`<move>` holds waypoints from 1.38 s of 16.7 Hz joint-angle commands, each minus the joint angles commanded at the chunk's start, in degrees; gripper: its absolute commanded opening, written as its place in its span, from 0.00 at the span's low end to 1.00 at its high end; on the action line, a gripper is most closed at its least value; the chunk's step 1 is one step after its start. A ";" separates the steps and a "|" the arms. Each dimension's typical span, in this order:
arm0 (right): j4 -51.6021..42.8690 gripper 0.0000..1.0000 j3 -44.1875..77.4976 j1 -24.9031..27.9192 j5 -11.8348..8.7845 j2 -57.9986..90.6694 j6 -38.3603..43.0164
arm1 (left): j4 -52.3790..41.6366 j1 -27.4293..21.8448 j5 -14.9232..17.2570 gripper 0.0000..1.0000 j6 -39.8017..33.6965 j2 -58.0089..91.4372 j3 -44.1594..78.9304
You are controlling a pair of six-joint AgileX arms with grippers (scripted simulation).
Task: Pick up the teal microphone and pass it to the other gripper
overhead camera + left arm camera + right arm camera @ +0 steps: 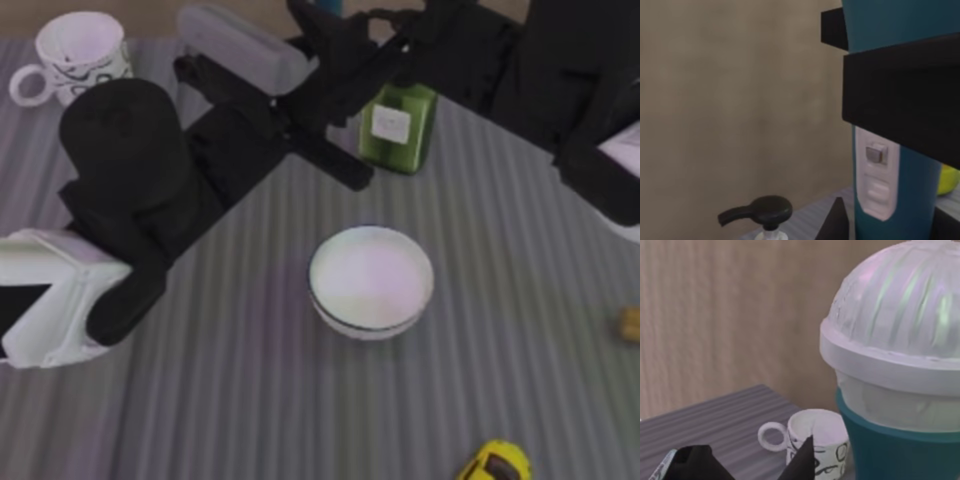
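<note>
Teal microphone [900,200]: was held upright in the air above the far edge of the tabletop [250,400], near the green pump bottle [400,125]; rounded white head [900,325] filled the right wrist view, handle with white button strip showed in the left wrist view.
Left end effector [330,150]: reached to the far edge from the left side; a dark finger tip showed beside the handle, but whether it had closed on it I could not tell.
Right end effector [370,45]: came in from the far right corner; a black bar crossed the handle above the button strip, probably one of its fingers. Grip state could not be told either.
Stage (judged): handover in progress, both arms meeting at the microphone.
Handling (judged): stiff, light, smooth tapered handle likely slippery; best gripped on the teal shaft below the head, clear of the buttons.
Bystanders: white bowl [370,280] mid-tabletop, patterned mug [75,50] at far left corner, yellow toy car [495,462] at near edge.
</note>
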 joint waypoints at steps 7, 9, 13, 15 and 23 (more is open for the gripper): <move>0.00 0.70 0.00 0.00 0.00 0.00 0.00 | 0.00 0.00 0.00 0.00 0.00 0.00 0.00; 0.00 0.55 0.00 0.00 0.00 0.00 0.00 | 0.00 0.00 0.00 0.00 0.00 0.00 0.00; 0.00 0.25 0.00 0.00 0.00 0.00 0.00 | 0.00 0.00 0.00 0.00 0.00 0.00 0.00; 0.00 0.10 0.00 0.00 0.00 0.00 0.00 | 0.00 0.00 0.00 0.00 0.00 0.00 0.00; 0.00 0.00 0.00 0.00 0.00 0.00 0.00 | 0.00 0.00 0.00 0.00 0.00 0.00 0.00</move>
